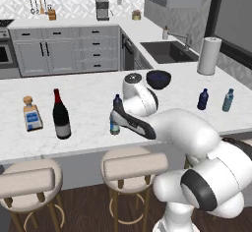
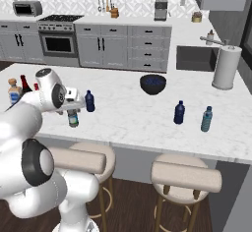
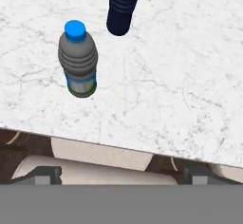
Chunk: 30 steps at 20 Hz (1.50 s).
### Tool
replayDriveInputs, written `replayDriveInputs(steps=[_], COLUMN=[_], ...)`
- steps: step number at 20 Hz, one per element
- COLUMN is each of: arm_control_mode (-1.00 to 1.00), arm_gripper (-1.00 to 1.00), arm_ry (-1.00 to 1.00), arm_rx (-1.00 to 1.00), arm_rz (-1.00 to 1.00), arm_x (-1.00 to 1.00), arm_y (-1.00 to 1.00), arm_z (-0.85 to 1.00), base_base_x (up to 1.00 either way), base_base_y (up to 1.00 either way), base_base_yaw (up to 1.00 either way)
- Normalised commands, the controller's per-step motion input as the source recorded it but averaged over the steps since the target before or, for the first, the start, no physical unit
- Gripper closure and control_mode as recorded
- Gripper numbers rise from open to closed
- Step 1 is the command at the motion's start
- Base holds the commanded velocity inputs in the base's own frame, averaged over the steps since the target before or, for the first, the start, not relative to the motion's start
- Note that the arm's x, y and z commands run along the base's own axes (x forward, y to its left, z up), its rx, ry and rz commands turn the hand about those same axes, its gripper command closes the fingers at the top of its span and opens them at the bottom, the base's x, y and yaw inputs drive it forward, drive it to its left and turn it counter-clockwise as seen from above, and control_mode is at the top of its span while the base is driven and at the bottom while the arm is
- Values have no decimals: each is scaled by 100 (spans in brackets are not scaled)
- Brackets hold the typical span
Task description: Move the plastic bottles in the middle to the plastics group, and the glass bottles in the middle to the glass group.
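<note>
Two plastic bottles stand mid-counter near the front edge: a clear greyish one with a blue cap and a dark blue one just behind it. My gripper hovers in front of them, open and holding nothing, its hand over the counter's front edge. The tall dark wine bottle stands to the left, next to the glass group's squat square corked bottle. The plastics group, a dark blue bottle and a teal one, is at the right.
A dark bowl sits behind the middle bottles. A paper towel roll stands by the sink. Three stools line the counter's front edge.
</note>
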Motion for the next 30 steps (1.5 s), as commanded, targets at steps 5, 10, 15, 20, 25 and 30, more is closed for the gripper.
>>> replayDriveInputs(steps=[5, 10, 15, 20, 25, 30], arm_control_mode=[-100, -100, -100, -100, -100, -100], arm_gripper=[-100, -100, -100, -100, -100, -100], arm_ry=[4, 1, 0, 0, 1, 10], arm_rx=[18, 18, 18, 11, 4, 0], arm_rz=[31, 21, 7, 3, 0, 0], arm_x=[37, 31, 32, 19, 6, 6], arm_y=[0, 7, 8, 19, 16, 16], arm_z=[-11, -16, -13, -11, -11, -5], base_base_x=[0, 0, 0, 0, 0, 0], base_base_y=[0, 0, 0, 0, 0, 0], base_base_yaw=[0, 0, 0, 0, 0, 0])
